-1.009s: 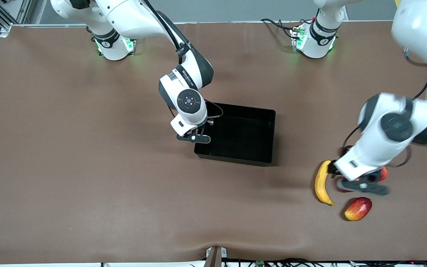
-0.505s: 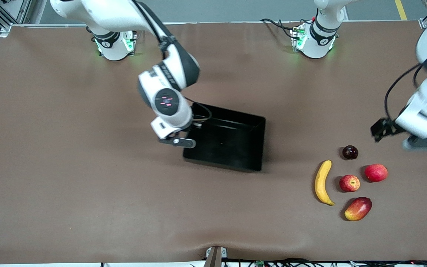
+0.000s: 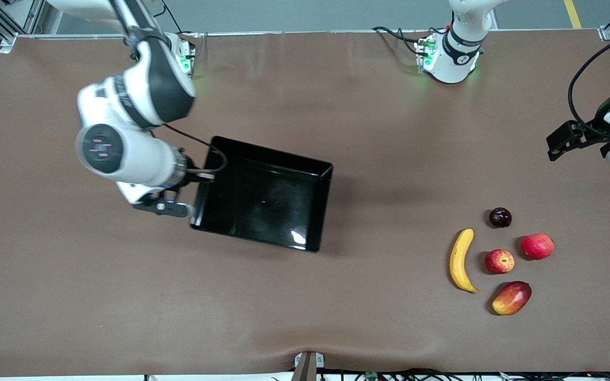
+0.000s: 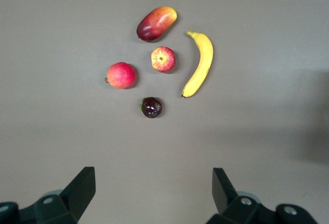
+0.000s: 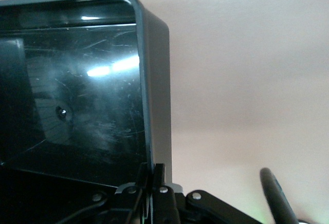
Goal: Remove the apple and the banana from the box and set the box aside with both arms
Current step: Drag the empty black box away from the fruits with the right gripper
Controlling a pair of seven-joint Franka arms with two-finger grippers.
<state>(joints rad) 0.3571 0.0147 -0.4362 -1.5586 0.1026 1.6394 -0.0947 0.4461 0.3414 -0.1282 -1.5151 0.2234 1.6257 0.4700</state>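
From the front, the glossy black plastic box (image 3: 262,201) is held up in the air toward the right arm's end of the brown table (image 3: 305,317) and is empty. The right end effector (image 3: 170,207) is clamped on the box wall. The long yellow banana (image 3: 460,260) and the small red streaky apple (image 3: 499,261) lie well apart from the box, toward the left arm's end. Beside the apple are a pinkish-red fruit (image 3: 537,246), a red-and-yellow mango (image 3: 511,298) and a dark plum (image 3: 500,217).

The left wrist view shows the left end effector (image 4: 153,193) spread apart, holding nothing, now lifted high over the fruit.

The right wrist view shows the fingers (image 5: 159,183) pinching the box rim.

Only one arm moves the box; the job looks nearly done.
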